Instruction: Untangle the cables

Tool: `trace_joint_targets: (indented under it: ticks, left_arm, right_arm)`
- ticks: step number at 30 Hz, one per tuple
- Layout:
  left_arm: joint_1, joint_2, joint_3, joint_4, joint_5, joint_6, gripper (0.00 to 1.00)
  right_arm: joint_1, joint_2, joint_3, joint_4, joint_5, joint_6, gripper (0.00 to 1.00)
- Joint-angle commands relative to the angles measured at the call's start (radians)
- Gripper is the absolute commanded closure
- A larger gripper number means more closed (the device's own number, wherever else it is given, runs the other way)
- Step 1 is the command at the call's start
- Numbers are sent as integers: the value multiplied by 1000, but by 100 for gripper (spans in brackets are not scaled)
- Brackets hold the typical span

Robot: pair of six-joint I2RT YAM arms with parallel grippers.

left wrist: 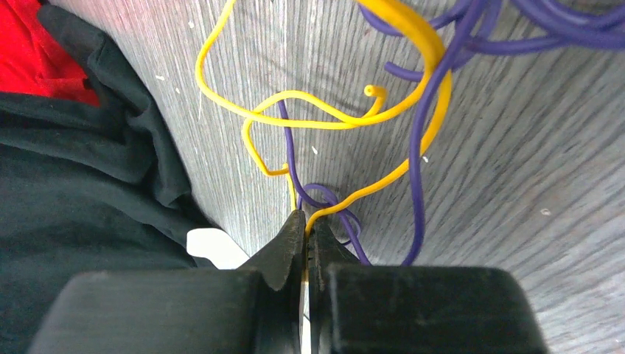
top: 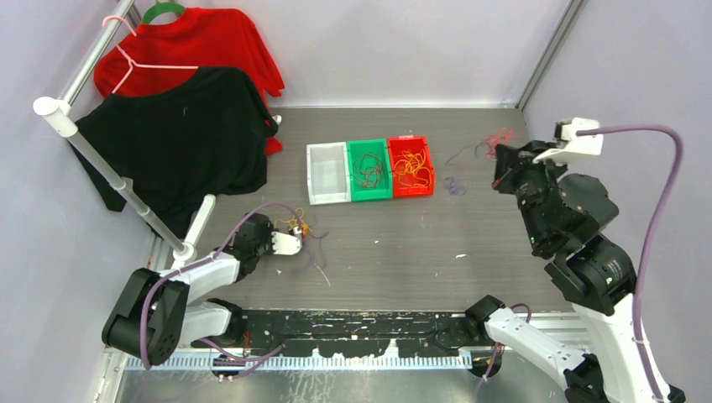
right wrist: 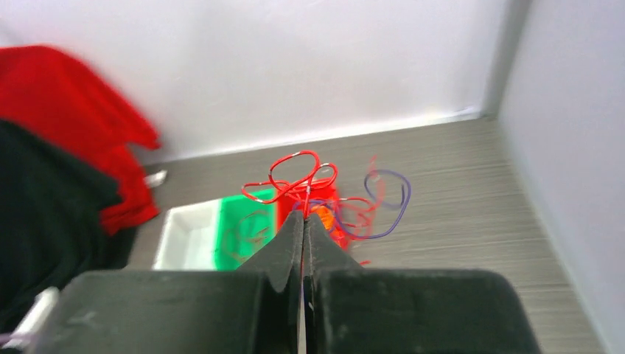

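Yellow and purple cables point(top: 304, 228), from above, tangle on the surface point(top: 403, 252) at the left jaws' tips. Left wrist: jaws clamped on a yellow strand point(left wrist: 409, 22) running straight ahead. Right wrist: the right jaws pinch red cable point(right wrist: 298, 153), bunched dead ahead.

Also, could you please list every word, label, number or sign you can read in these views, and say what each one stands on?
None: no readable text shows in any view.
The white bin, green bin, red bin, red shirt, black shirt and the cables show no lettering.
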Motion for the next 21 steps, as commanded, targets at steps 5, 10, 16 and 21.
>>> trace_joint_targets:
  ticks: [5, 10, 16, 21]
  left_arm:
    - [13, 41, -47, -171, 78, -24, 100]
    - [13, 14, 27, -227, 69, -124, 94]
    - [13, -158, 301, -682, 221, -269, 47]
    - [12, -278, 424, -893, 357, -256, 0]
  right_arm:
    - [-6, 25, 70, 27, 177, -131, 99]
    - [-5, 131, 62, -36, -93, 13, 99]
    - [-5, 153, -56, 84, -392, 141, 99]
    - [-4, 223, -120, 218, -621, 287, 99]
